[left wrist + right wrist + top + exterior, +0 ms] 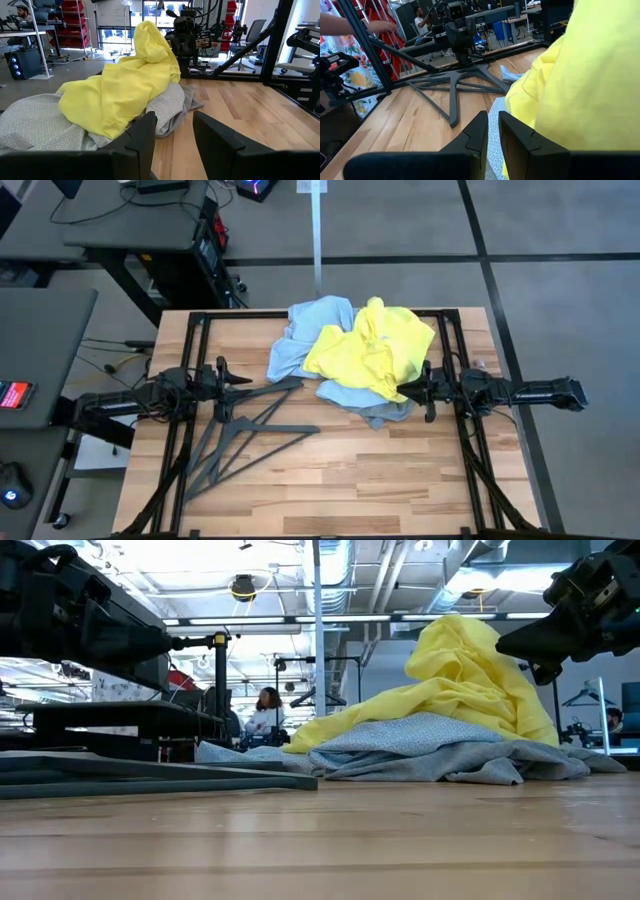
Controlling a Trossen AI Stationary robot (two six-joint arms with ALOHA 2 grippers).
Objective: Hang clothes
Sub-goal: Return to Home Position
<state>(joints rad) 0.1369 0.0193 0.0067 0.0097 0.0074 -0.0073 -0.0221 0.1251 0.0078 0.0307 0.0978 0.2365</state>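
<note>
Clothes (355,360) lay heaped at the far middle of the tabletop (350,490), with the yellow T-shirt (375,345) on top. The blue shirt (298,340) spilled toward the left arm, and the grey T-shirt (388,413) peeked out beside the right pincer (425,390). That nearer pincer hung just beside the heap, barely parted and empty. The left pincer (235,380), wider apart and empty, hovered near the hangers (250,430), apart from the heap. Bare boards toward the near edge probably left room to withdraw.
</note>
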